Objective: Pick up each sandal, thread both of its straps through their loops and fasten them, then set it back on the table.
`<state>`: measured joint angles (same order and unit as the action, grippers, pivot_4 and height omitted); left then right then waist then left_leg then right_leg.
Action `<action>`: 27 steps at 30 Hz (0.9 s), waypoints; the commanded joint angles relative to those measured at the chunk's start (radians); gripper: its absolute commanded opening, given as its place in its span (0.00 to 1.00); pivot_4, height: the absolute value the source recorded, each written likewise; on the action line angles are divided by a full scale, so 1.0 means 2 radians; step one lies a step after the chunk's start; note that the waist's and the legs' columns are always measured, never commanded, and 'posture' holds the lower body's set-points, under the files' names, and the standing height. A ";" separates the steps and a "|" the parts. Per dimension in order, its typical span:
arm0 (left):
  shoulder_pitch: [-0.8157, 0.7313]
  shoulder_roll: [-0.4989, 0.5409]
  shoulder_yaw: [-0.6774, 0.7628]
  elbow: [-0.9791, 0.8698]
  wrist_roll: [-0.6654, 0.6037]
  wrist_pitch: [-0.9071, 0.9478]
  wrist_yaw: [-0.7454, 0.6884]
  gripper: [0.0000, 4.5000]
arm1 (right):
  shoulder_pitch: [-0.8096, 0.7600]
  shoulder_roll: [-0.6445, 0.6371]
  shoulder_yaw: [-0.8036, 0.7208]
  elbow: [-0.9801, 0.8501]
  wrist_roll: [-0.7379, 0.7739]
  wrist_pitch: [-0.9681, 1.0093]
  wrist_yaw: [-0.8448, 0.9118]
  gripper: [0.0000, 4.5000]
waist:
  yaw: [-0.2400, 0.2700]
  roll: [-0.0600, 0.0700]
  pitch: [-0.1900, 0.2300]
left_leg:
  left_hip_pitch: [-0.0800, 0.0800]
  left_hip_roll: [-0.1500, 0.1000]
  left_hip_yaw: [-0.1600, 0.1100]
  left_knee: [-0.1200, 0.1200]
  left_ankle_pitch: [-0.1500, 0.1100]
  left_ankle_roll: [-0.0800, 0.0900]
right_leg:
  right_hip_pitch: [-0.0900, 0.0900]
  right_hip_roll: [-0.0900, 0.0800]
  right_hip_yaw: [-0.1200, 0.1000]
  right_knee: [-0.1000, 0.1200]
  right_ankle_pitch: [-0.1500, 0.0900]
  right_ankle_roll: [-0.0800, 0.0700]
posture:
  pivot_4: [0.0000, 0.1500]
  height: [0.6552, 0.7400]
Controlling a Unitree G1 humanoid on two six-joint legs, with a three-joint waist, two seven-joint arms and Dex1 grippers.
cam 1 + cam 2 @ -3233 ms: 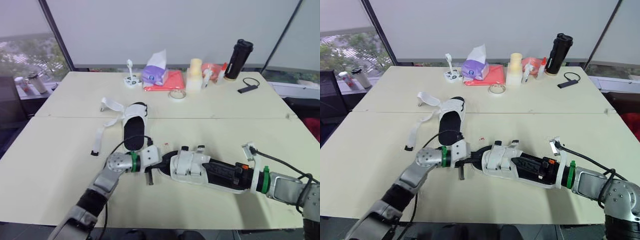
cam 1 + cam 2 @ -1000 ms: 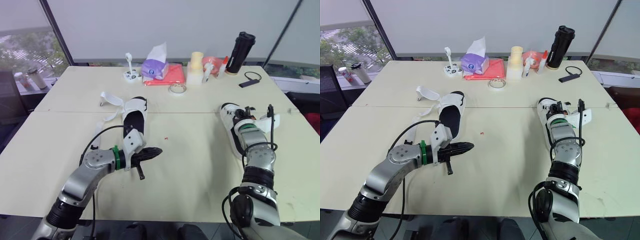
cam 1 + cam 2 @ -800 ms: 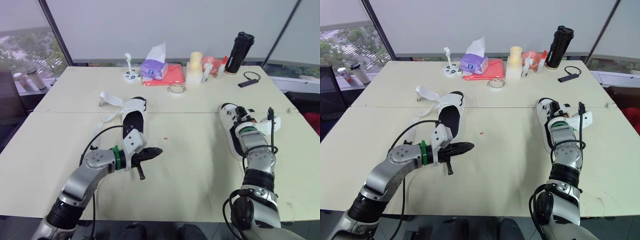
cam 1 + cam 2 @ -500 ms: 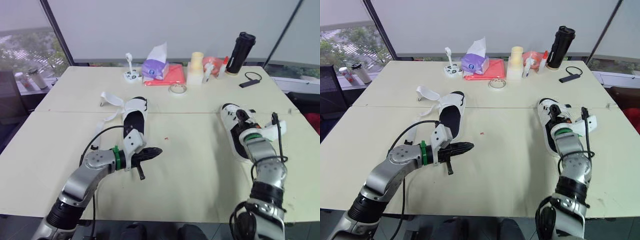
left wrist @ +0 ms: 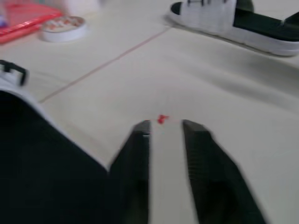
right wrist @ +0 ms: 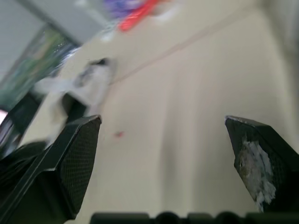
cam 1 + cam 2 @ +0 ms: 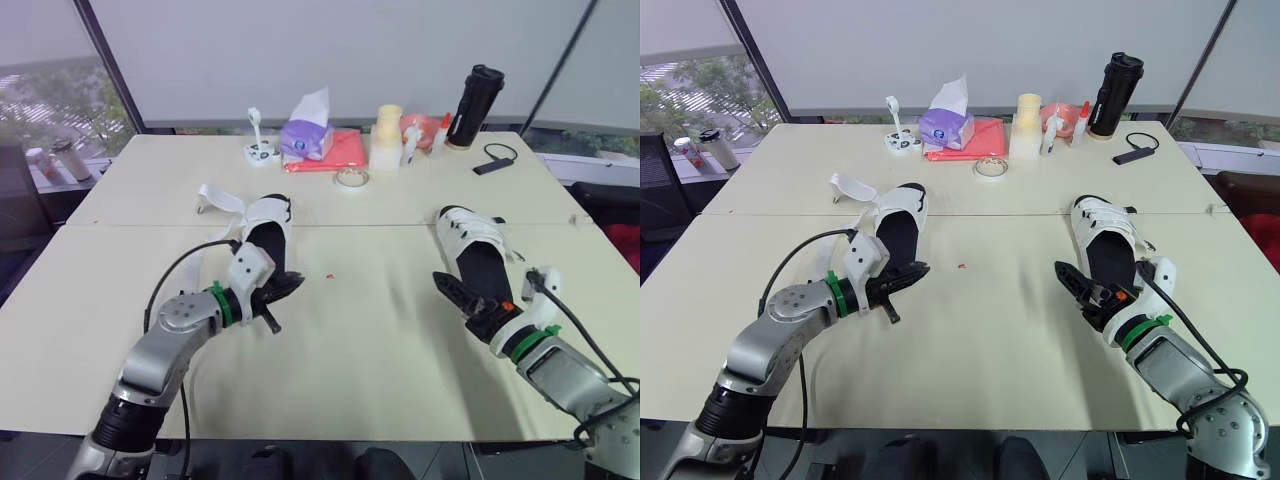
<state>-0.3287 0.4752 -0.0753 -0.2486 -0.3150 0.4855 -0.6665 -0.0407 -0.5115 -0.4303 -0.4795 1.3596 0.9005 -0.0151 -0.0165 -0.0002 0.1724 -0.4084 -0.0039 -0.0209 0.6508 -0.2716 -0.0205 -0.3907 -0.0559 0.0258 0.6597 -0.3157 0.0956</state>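
- I count two sandals, both lying flat on the tabletop (image 7: 380,340), with a small red speck (image 7: 328,273) on the surface between them.
- The open sandal (image 7: 268,235) sits just left of the speck. Its dark footbed faces up, and a white strap (image 7: 218,197) trails loose on the side away from the speck.
- The strapped sandal (image 7: 478,250) lies well to the right of the speck, with its white straps drawn across its upper.
- My left fingers (image 7: 296,281) hover just left of the speck, by the near end of the open sandal. The gap between them is narrow and they hold nothing.
- My right fingers (image 7: 445,287) are to the right of the speck, beside the near end of the strapped sandal. The wrist view shows them spread wide and holding nothing.
- Past the speck sits one tape roll (image 7: 350,178).
- Farther back along the far edge stand one purple tissue pack (image 7: 308,135), one red cloth (image 7: 338,152), one cream container (image 7: 386,138) and one black flask (image 7: 468,105).
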 commanded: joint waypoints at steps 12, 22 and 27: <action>-0.017 0.085 0.017 0.028 0.193 -0.156 0.105 0.98 | -0.110 -0.057 0.172 -0.022 -0.181 -0.042 0.141 1.00 | 0.003 -0.001 0.000 | -0.001 0.000 0.000 0.001 0.000 0.000 | 0.000 -0.001 0.000 0.000 0.000 0.000 | 1.00 1.00; -0.054 0.157 -0.033 0.105 0.378 -0.270 0.157 0.98 | -0.143 0.000 0.224 0.008 -0.291 -0.094 0.167 1.00 | 0.003 -0.002 0.000 | -0.001 0.000 0.000 0.000 0.000 0.000 | -0.001 -0.001 -0.001 0.001 0.000 0.000 | 1.00 1.00; -0.076 0.135 -0.053 0.115 0.398 -0.242 0.131 0.98 | -0.148 0.023 0.233 0.015 -0.324 -0.105 0.169 1.00 | 0.003 -0.002 0.000 | -0.001 -0.001 0.000 0.001 0.000 0.000 | -0.001 -0.001 -0.001 0.002 0.000 0.000 | 1.00 1.00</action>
<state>-0.4640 0.7515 -0.1768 -0.0130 0.4638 -0.0205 -0.3867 -0.3224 -0.4715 0.0440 -0.4366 0.7300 0.7142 0.3166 -0.0096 -0.0038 0.1731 -0.4097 -0.0050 -0.0214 0.6528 -0.2716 -0.0206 -0.3932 -0.0568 0.0242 0.6641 -0.3157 0.0957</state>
